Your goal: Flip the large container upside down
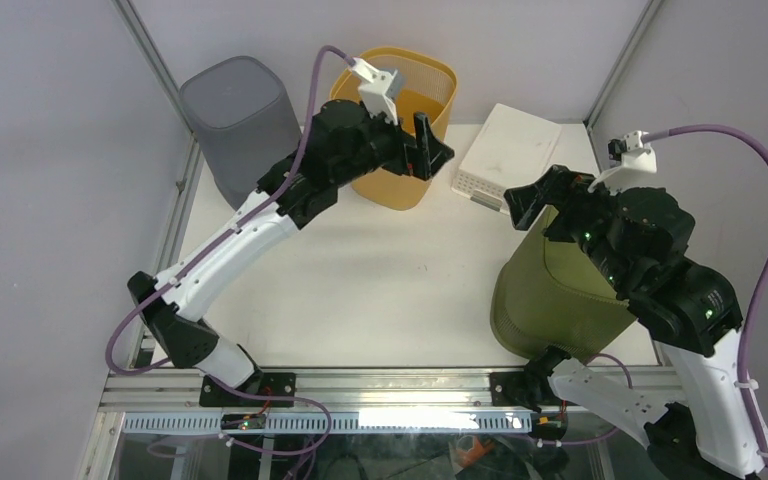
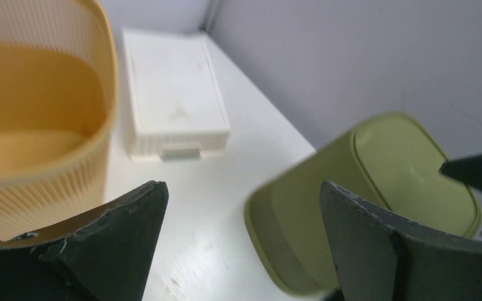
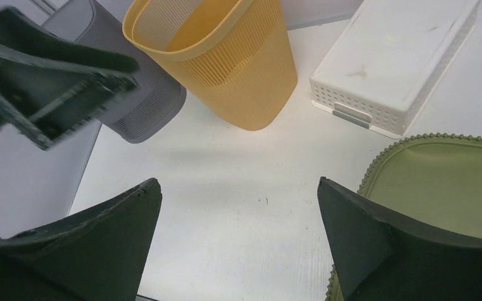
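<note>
An olive-green container stands at the right of the table with its flat base up and its wider rim down; it also shows in the left wrist view and the right wrist view. A yellow ribbed basket stands upright and open at the back; it also shows in the wrist views. My left gripper is open and empty, just in front of the yellow basket's right side. My right gripper is open and empty above the green container's far left edge.
A grey bin stands upside down at the back left. A white slotted basket lies upside down at the back, between the yellow basket and the green container. The white table is walled by grey panels.
</note>
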{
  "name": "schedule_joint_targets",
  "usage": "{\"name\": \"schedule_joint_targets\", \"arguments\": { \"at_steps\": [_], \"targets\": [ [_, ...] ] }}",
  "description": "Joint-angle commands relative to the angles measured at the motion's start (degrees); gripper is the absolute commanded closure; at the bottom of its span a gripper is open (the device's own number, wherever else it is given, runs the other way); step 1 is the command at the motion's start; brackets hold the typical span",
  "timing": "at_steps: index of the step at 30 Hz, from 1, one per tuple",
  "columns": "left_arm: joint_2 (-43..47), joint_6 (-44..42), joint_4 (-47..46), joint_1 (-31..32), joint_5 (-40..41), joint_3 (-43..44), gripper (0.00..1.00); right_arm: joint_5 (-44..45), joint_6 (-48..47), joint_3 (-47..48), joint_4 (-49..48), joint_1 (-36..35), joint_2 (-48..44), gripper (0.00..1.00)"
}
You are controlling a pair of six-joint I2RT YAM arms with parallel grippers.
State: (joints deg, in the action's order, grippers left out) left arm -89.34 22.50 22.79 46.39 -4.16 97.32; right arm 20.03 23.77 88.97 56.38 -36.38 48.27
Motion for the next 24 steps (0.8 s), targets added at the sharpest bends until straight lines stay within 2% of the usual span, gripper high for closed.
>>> {"name": "schedule_joint_targets", "arguments": {
  "at_steps": [1,6,11,15,21,24],
  "targets": [
    [-1.01,-9.1,-7.23,-1.54,10.45,4.43,0.05,0.87,3.21,-2.26,-6.43,-0.1,-1.56,0.01],
    [-11.49,-12.05,-8.42,-4.18,9.87,16.26,0.04,-1.28,4.96,-1.99,-4.58,-0.15,1.07,0.01],
    [-24.43,-13.05,0.1,-4.75,7.96,31.68,0.04,-0.98,5.11,-1.14,-3.95,-0.1,1.46,0.01],
    [-27.48,-13.88,1.96,-5.24,7.77,33.35,0.05,-4.64,3.58,-0.7,-3.9,-0.09,1.79,0.01],
    [-28.27,-14.95,5.91,-5.26,5.01,33.44,0.08,-18.87,-0.03,1.37,3.85,-0.15,10.51,0.01],
    [-28.01,-15.43,8.23,-5.28,5.39,33.4,0.14,-17.86,0.58,-0.98,5.87,-0.18,11.57,0.01]
  ]
}}
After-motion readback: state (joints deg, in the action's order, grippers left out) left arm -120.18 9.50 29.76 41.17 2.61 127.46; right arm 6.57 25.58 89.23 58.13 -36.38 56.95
